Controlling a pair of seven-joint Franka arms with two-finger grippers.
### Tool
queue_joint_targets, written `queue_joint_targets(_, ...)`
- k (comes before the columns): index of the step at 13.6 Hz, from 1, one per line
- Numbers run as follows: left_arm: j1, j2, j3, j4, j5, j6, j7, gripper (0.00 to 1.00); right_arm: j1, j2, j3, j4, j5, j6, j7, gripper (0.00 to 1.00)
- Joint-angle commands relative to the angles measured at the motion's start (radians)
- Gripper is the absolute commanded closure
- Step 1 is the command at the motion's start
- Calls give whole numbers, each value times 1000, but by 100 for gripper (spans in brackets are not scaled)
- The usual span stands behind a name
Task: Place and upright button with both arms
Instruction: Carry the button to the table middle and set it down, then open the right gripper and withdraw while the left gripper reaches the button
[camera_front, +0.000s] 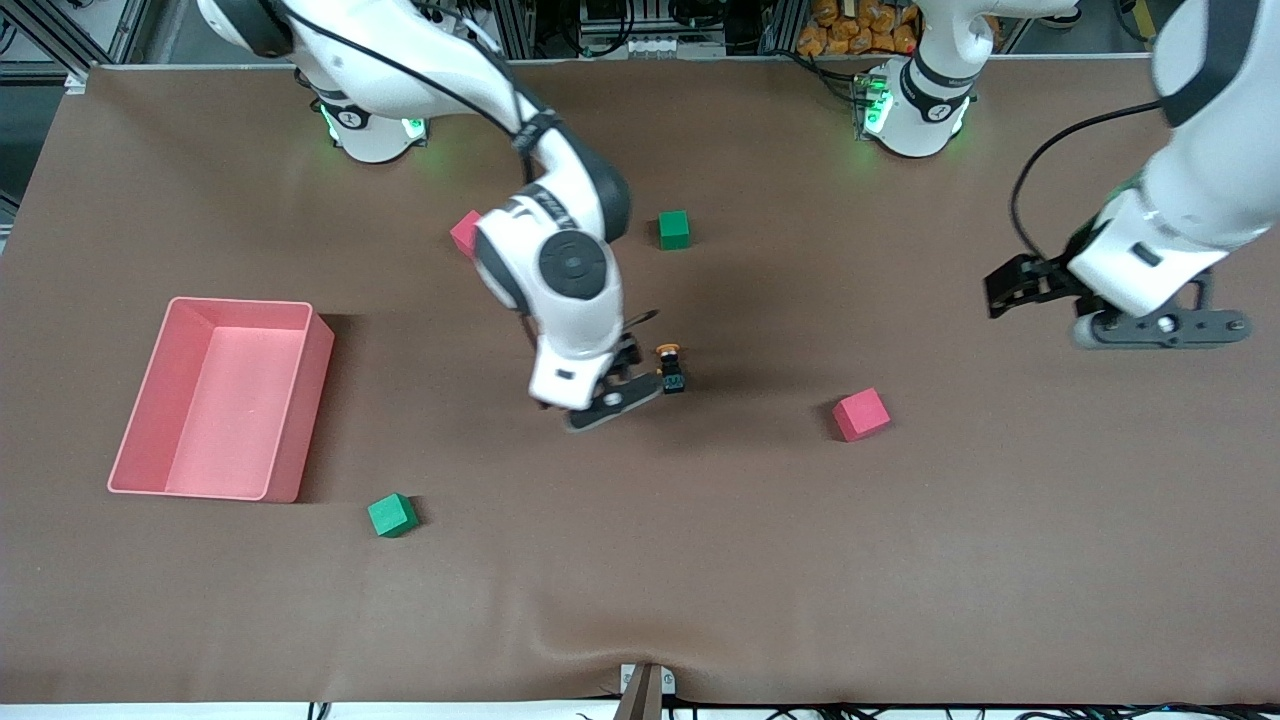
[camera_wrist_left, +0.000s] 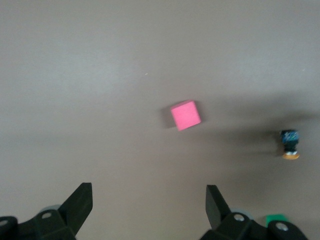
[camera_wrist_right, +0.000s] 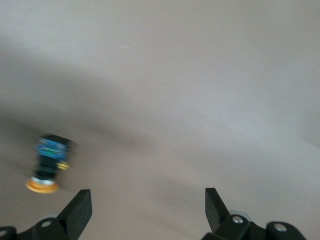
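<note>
While the button (camera_front: 670, 366) sits on the brown tabletop (camera_front: 900, 560) near its middle, just at 3 o'clock of the right end effector (camera_front: 622, 385) in the front view, it appears free: the right fingers are spread wide and grip nothing. Whether it stands on its base or lies on its side cannot be told for sure; the orange cap shows at one end, the black-and-blue body at the other.

Risks, as judgement: the part is tiny, top-heavy and hard plastic, so a finger pad (camera_wrist_right: 80, 207) brushing it on the way out could tip or roll it. The round cap would let it roll. The tabletop covering looks like soft matte sheet, with a wrinkle near the front edge, so footing may be uneven.

Left end effector (camera_front: 1040, 290) moves, spread wide and empty, over the tabletop at the left arm's end. A matte red cube (camera_front: 861, 414) lies about 4 o'clock of the button, well apart. A smooth pink bin (camera_front: 300, 400) sits toward the right arm's end.
</note>
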Motion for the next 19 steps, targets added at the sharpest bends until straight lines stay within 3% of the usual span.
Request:
queue_joint_targets(1,-49,44,-21,5,1,60,-119,0,-120,-93,22,-42,-3,-130,2,0)
queue_joint_targets(3,-116,84,-21,5,5,113,-233,0,-193,-157,19,-85,-4,-235,-1,0)
queue_joint_targets(7,-265,161,-24,10,97,204,-461,0,-372,-242,19,-165,-4,-239,-1,0)
queue_joint_targets(13,-452,312,-19,17,189,411,-707,0,-582,-213,18,-203,-15,-218,-24,0)
queue_joint_targets(19,-554,423,-21,16,328,528,-906,0,-652,-167,16,-270,-18,-180,-26,0)
